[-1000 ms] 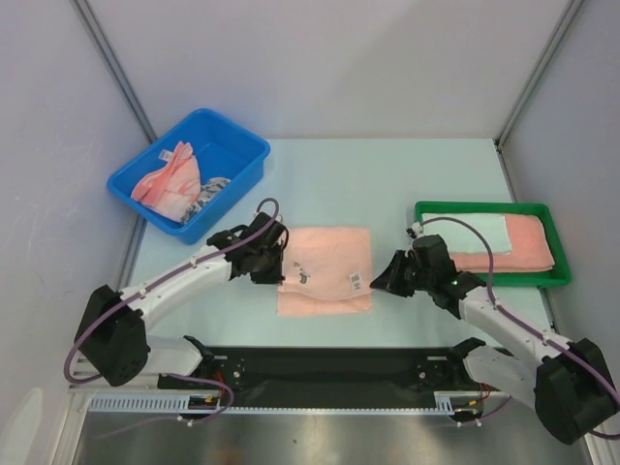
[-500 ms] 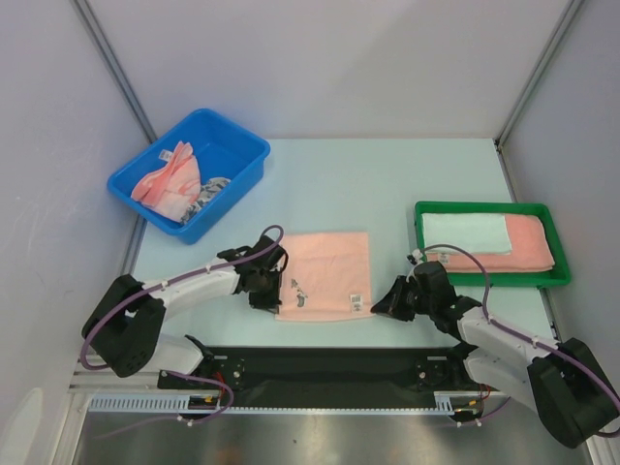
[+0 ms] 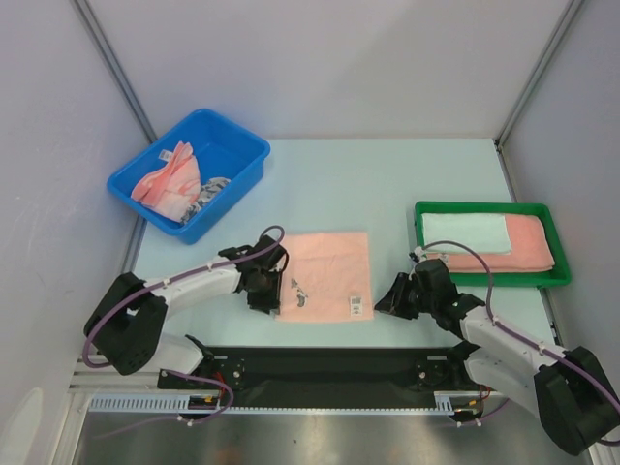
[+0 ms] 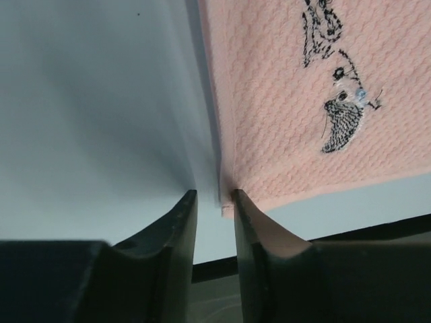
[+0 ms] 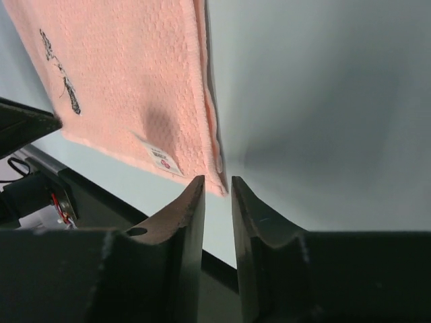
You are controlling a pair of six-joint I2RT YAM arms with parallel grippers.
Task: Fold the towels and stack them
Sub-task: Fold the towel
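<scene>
Pale table (image 3: 387,184), grey walls (image 3: 320,68), pink towel (image 3: 325,271) at centre

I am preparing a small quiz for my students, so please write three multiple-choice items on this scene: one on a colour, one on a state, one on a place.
1. What colour is the tray that holds the folded towels?
A red; B green; C yellow.
2. How do the towels in the blue bin lie?
A loosely crumpled; B rolled tight; C folded flat.
3. Where is the spread pink towel?
A in the bin; B in the tray; C on the table, between the left hand and the right hand.

Answers:
1 B, as its rim is plainly green.
2 A, as they form an uneven heap.
3 C, as it lies flat with one hand at each near corner.
</scene>
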